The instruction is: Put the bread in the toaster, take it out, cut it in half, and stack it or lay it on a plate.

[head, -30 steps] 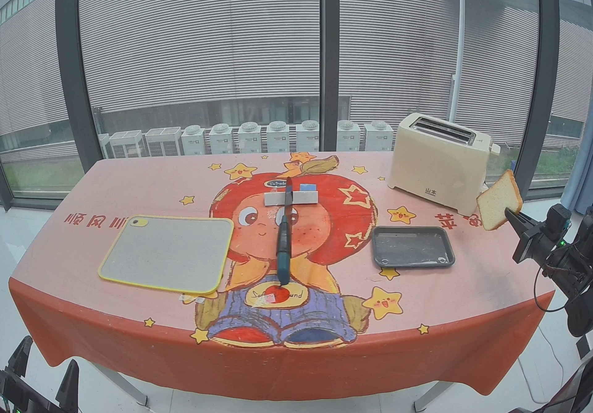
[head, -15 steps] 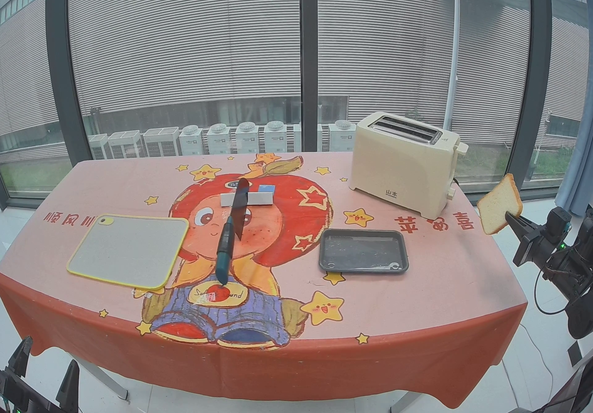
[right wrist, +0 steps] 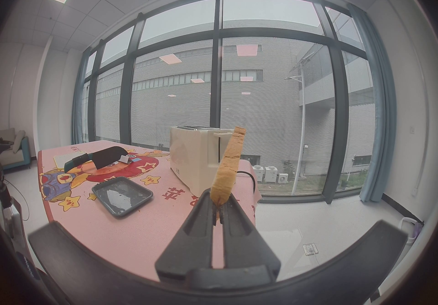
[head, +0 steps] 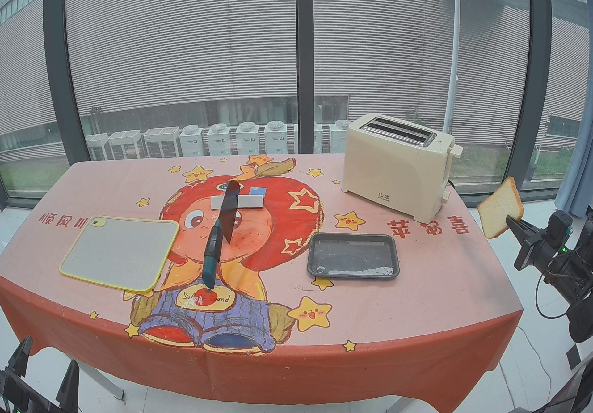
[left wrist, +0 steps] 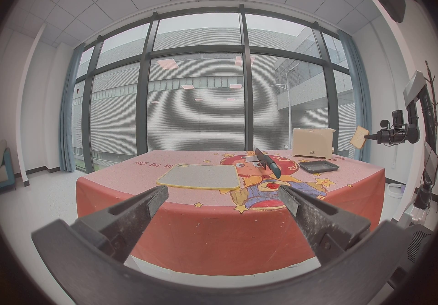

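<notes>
Holding the bread (head: 499, 208) by its lower corner, right gripper (head: 510, 221) pinched tight on it, in the air past the right edge of the table (head: 432, 284), near the toaster (head: 395, 166). Probably light, soft and crumbly; better gripped gently near the crust. Left gripper (left wrist: 223, 196) low before the front edge, jaws apart, holding nothing. Counted: one slice of bread, one toaster with two slots, one knife (head: 216, 235), one cutting board (head: 120, 252), one black tray (head: 312, 257).

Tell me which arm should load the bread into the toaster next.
Right, probably. The right gripper holds the bread slice in the air just off the table's end beside the toaster. The left gripper hangs open and empty, low at the opposite front corner.
</notes>
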